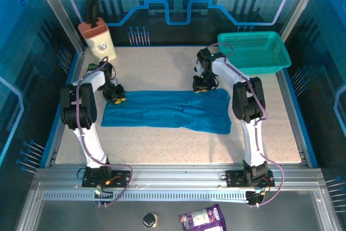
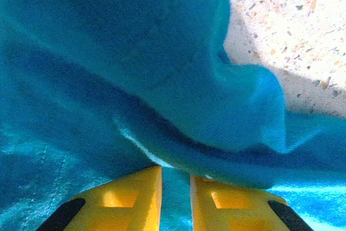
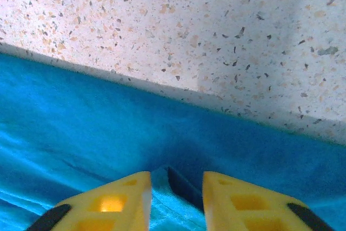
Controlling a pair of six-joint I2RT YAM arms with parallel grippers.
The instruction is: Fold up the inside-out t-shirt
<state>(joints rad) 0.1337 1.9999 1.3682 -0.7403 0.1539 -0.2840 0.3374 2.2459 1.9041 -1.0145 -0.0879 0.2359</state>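
The inside-out t-shirt [image 1: 167,111] lies as a long blue strip across the middle of the table [image 1: 162,63]. My left gripper [image 1: 116,99] sits at the strip's far left corner. In the left wrist view its yellow fingers [image 2: 175,170] stand close together with t-shirt cloth [image 2: 135,52] between them and a lifted fold draped over the tips. My right gripper [image 1: 201,86] is at the strip's far edge, right of centre. In the right wrist view its jaws [image 3: 177,176] are closing on a raised ridge of the t-shirt [image 3: 81,123] just inside the hem.
A teal mesh basket [image 1: 254,52] stands at the back right corner, close behind the right arm. A beige holder with a black handle [image 1: 97,36] stands at the back left. Bare speckled tabletop [image 3: 189,36] lies beyond the shirt's far edge.
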